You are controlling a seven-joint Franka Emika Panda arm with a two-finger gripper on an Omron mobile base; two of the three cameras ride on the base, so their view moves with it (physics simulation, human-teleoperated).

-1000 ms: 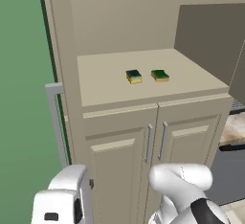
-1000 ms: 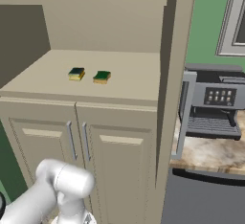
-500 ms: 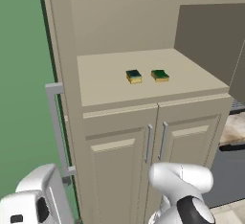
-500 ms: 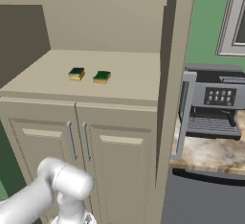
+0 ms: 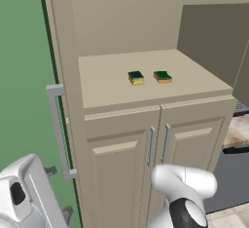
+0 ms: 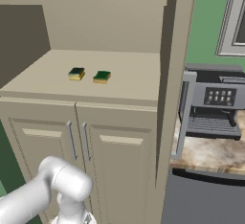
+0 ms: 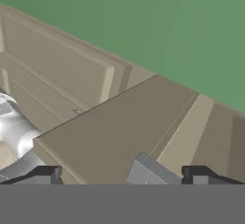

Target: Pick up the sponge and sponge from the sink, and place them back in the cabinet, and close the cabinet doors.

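Observation:
Two sponges, green over yellow, lie side by side on the inner shelf [image 5: 107, 83] of the beige cabinet: one sponge [image 5: 135, 77] [image 6: 76, 73] and the other sponge [image 5: 162, 77] [image 6: 102, 77]. Both tall cabinet doors stand open. The left door's bar handle [image 5: 58, 134] juts out at the left, and the right door [image 6: 174, 50] shows edge-on with its handle [image 6: 182, 117]. My gripper [image 7: 124, 175] is open, low beside the left door's panelled face [image 7: 57, 70], with a grey handle piece [image 7: 148, 170] between its fingertips. My white hand [image 5: 24, 193] sits at the lower left. The sink is out of view.
Below the shelf are two shorter beige doors with small handles [image 5: 158, 144]. A coffee machine [image 6: 215, 103] stands on a marbled counter [image 6: 206, 153] to the right of the cabinet. A green wall [image 5: 24, 51] lies left of the cabinet.
My white hand has swung leftward, past the left door's handle. The sponges and doors have not moved.

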